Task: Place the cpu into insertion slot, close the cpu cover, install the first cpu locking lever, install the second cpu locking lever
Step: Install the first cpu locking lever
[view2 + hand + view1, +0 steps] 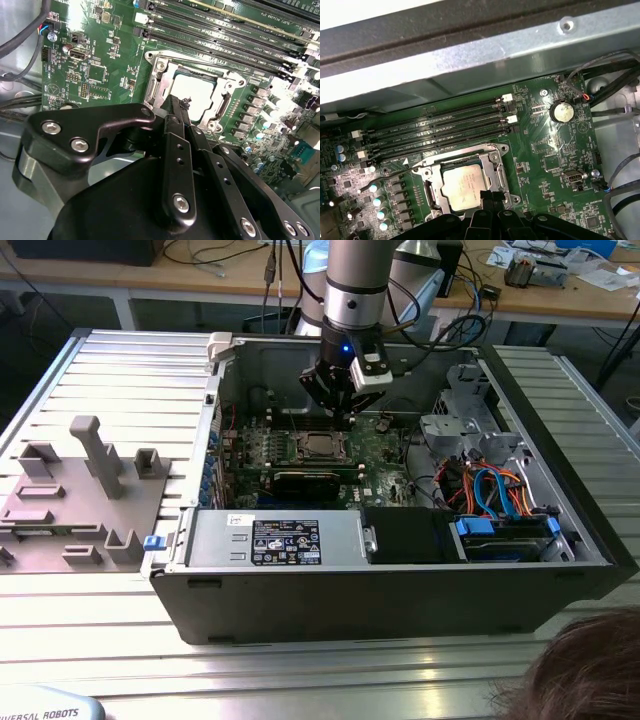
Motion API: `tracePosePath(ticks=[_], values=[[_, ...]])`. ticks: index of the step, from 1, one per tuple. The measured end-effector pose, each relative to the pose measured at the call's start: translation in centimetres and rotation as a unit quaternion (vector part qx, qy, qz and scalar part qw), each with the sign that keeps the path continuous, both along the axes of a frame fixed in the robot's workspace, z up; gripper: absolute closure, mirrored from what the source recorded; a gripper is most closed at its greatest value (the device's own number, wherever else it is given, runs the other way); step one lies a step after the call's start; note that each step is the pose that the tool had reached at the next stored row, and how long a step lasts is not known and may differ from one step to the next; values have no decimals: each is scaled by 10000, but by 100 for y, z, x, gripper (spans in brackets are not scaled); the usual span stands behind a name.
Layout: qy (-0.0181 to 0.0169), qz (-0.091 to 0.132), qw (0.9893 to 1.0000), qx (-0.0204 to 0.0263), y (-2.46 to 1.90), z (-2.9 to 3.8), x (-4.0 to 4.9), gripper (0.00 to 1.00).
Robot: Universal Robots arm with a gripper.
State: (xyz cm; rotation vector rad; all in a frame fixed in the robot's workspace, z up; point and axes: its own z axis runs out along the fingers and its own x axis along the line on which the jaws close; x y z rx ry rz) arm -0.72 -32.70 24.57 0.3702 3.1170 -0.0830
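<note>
A black-and-white label [286,541] lies on the grey power-supply box [210,540] in the exterior view, crowded with fine print and small round signs, all too small to read. A small white sticker [237,521] beside it cannot be read either. A pale casing [45,710] at that view's lower left corner bears a line of capital letters. In the first wrist view, faint lines of print cross the cpu [463,186], and tiny white lettering dots the green circuit board [555,150]; none can be made out.
</note>
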Motion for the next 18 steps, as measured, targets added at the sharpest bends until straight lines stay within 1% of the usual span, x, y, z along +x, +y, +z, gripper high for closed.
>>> tracePosePath(ticks=[18], values=[[0, 52, 10000, 0, 0, -2, 0, 89]])
